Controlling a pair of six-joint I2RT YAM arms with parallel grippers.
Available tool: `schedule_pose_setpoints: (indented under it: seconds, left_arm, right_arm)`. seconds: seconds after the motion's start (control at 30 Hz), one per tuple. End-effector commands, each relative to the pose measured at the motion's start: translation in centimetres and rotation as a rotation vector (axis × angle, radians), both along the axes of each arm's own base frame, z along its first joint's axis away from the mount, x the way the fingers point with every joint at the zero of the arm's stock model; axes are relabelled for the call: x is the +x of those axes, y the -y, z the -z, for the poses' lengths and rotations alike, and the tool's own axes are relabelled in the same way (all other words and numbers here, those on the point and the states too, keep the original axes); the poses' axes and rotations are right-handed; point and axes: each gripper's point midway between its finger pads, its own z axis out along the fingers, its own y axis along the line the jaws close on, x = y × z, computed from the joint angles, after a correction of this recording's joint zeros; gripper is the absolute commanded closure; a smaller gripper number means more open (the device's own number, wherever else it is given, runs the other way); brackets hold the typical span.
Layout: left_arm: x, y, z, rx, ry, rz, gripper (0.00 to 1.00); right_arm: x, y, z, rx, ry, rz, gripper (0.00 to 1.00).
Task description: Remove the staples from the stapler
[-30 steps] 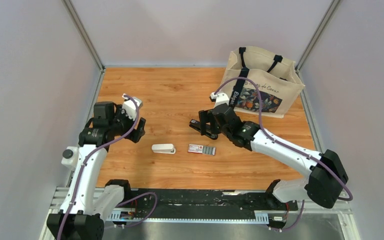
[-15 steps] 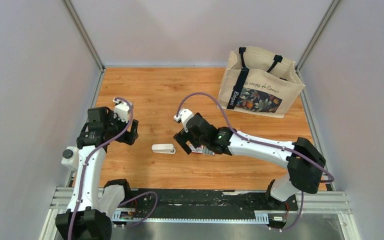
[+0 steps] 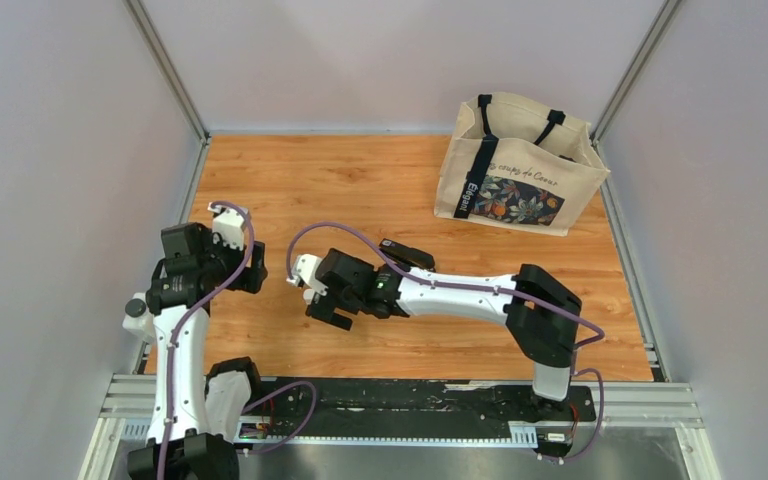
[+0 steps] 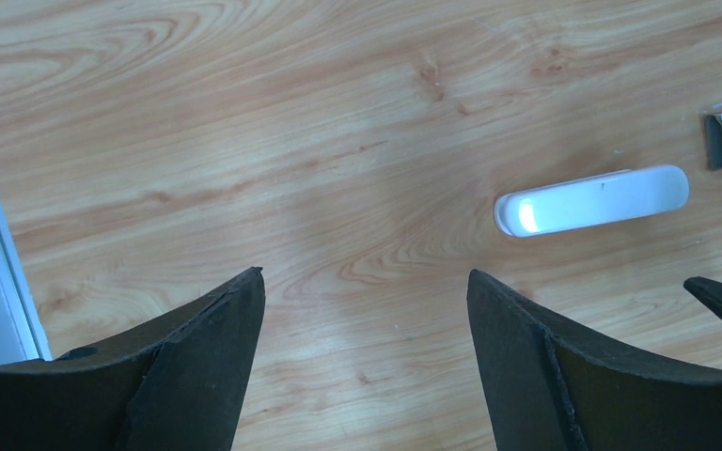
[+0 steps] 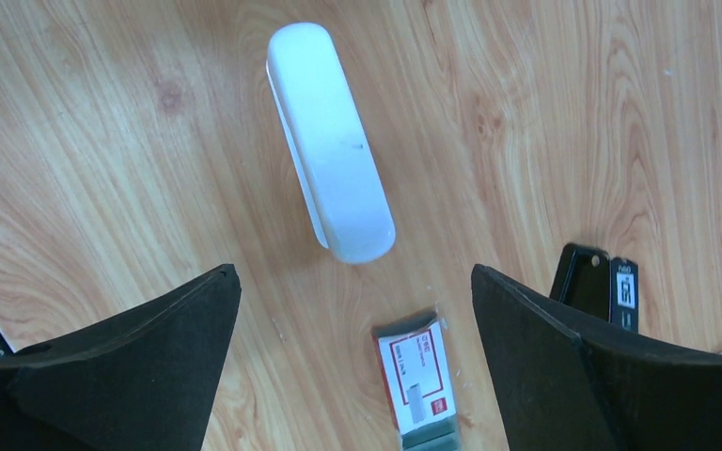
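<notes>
Hovering above the closed white stapler (image 5: pixel 331 141), the right end effector (image 5: pixel 353 272) has its 2 fingers spread wide apart.

The stapler lies flat on the wooden table (image 3: pixel 360 180), shut, so the staples inside cannot be seen. The right end effector hangs directly over it and hides it in the top view. It touches neither the stapler nor anything else. The left end effector (image 4: pixel 365 273) is also spread apart, well to the left of the stapler, over bare wood. A small red-and-white box (image 5: pixel 418 381) lies near 1 rounded end of the stapler, not touching it. A black object (image 5: pixel 597 287) lies beyond the box. A printed tote bag (image 3: pixel 520 165) stands well apart from the stapler, toward the back right.
</notes>
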Motion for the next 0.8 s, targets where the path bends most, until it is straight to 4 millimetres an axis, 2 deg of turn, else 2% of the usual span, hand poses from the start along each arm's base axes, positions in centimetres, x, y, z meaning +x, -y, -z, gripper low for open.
schedule_pose_setpoints:
  seconds: [0.0,0.43,0.53,0.57,0.77]
  left_arm:
    - [0.3,-0.4,-1.2,-0.019,0.015,-0.019,0.13]
    - [0.9,-1.4,-2.0,-0.032,0.025,-0.041,0.13]
    - [1.0,-1.6,-2.0,-0.023,0.029,-0.046,0.13]
    - [1.1,-1.8,-2.0,-0.021,0.031,-0.053,0.13]
    - [1.0,-1.9,-1.8,-0.031,0.022,-0.054,0.12]
  right_arm:
    - [0.5,-1.9,-0.5,-0.019,0.012,-0.088,0.01]
    - [2.2,-3.2,1.8,-0.023,-0.097,-0.119,0.12]
    - [1.9,-3.8,2.4,-0.023,-0.130,-0.137,0.18]
    - [2.0,-3.7,2.7,-0.028,-0.142,-0.135,0.24]
    - [2.0,-3.8,3.4,-0.037,-0.160,-0.136,0.39]
